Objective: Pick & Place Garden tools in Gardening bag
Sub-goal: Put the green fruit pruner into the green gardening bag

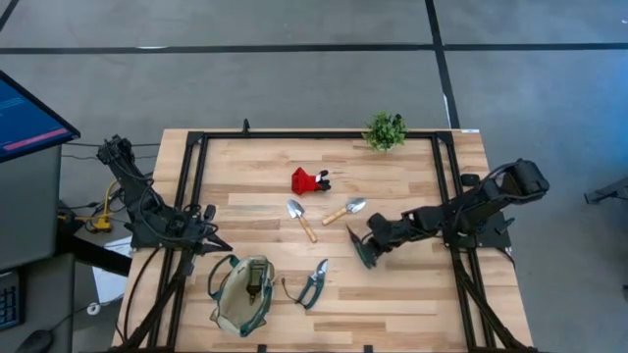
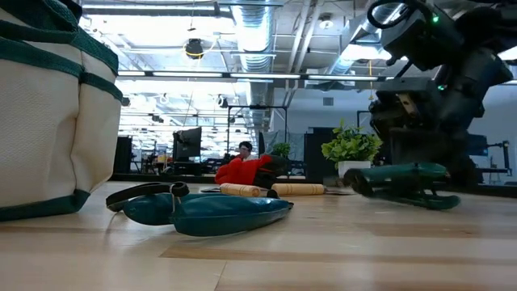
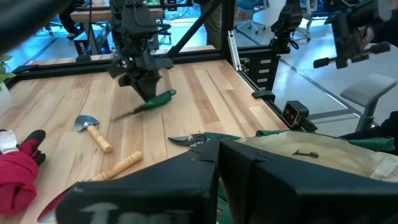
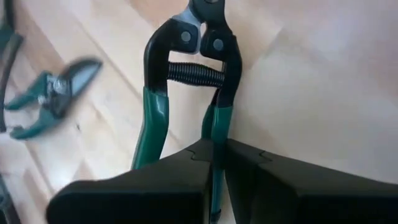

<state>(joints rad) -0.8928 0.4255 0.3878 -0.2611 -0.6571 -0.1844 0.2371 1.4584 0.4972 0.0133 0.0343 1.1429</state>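
The right gripper (image 1: 365,253) pinches one green handle of a pair of black spring shears (image 4: 186,99) near the middle of the wooden table (image 1: 412,304), with bare planks around it. A second pair of shears (image 1: 314,283) lies beside the rounded canvas bag (image 1: 243,294) near the front edge. Two wooden-handled trowels (image 1: 300,220) lie near the red-and-black gloves (image 1: 308,181). The left gripper (image 1: 201,233) rests pressed together above the bag.

The wooden table (image 1: 412,304) carries a tan gardening bag (image 1: 243,291), two trowels (image 1: 300,218), green-handled pruning shears (image 1: 314,283), red-and-black gloves (image 1: 310,180) and a potted plant (image 1: 385,130).
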